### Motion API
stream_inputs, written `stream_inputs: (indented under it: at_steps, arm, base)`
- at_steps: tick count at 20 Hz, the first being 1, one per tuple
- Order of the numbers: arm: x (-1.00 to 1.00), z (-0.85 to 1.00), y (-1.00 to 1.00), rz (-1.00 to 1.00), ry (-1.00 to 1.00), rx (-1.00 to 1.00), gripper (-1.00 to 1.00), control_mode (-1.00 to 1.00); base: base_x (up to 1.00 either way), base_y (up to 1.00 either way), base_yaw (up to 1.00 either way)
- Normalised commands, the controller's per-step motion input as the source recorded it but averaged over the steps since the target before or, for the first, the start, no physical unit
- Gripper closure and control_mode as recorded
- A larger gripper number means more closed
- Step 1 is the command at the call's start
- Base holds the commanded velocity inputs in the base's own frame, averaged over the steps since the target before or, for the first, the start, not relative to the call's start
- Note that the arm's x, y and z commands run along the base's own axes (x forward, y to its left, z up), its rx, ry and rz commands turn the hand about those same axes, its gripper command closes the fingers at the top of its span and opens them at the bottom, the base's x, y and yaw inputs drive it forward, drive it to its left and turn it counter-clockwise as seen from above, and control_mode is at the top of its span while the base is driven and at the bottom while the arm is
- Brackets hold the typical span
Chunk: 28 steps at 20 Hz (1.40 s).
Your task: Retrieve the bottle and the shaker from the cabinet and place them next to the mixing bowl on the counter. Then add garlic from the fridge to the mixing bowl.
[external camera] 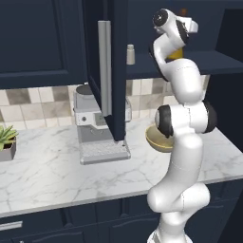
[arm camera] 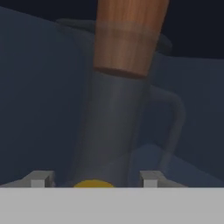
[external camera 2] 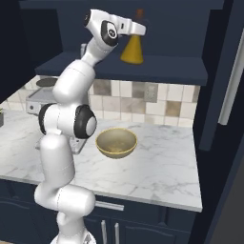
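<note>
The yellow-amber bottle [external camera 2: 132,53] stands on the shelf of the open navy cabinet [external camera 2: 167,70]. My gripper [external camera 2: 140,29] is at its top, up at the neck. In the hand view the grey neck [arm camera: 109,131] and reddish stopper [arm camera: 129,35] rise between my fingertips [arm camera: 43,179], with a small gap on each side, so the gripper [arm camera: 97,180] is open around the neck. The small pale shaker [external camera: 130,54] stands on the same shelf to the left, apart from the arm. The tan mixing bowl [external camera 2: 116,142] sits on the marble counter [external camera 2: 157,167] below.
The cabinet's left door [external camera: 118,71] with its long silver handle [external camera: 104,66] hangs open over a grey coffee machine [external camera: 92,118]. A potted plant [external camera: 5,140] sits at the counter's far left. Another open door [external camera 2: 233,86] stands at the right.
</note>
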Motion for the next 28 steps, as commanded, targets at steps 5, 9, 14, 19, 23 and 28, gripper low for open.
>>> stream_inputs:
  at_steps: [5, 9, 14, 19, 23, 28]
  arm:
    - [-0.68, -0.01, -0.90, -0.35, 0.03, 0.00, 1.00, -1.00]
    - [-0.94, 0.00, -0.96, -0.39, 0.01, 0.07, 1.00, -1.00]
    - [-0.88, 0.05, -0.86, -0.39, 0.00, 0.16, 1.00, -1.00]
    - [-0.98, 0.32, -0.43, -0.32, -0.14, 0.12, 1.00, -1.00]
    - [-1.00, 0.00, 0.08, -0.16, -0.09, 0.00, 1.00, -1.00]
    - [-1.00, -0.33, 0.01, -0.09, 0.00, -0.01, 1.00, -1.00]
  base:
    - [0.00, 0.00, 0.00]
    - [0.00, 0.00, 0.00]
    - [0.00, 0.00, 0.00]
    - [0.00, 0.00, 0.00]
    - [0.00, 0.00, 0.00]
    - [0.00, 0.00, 0.00]
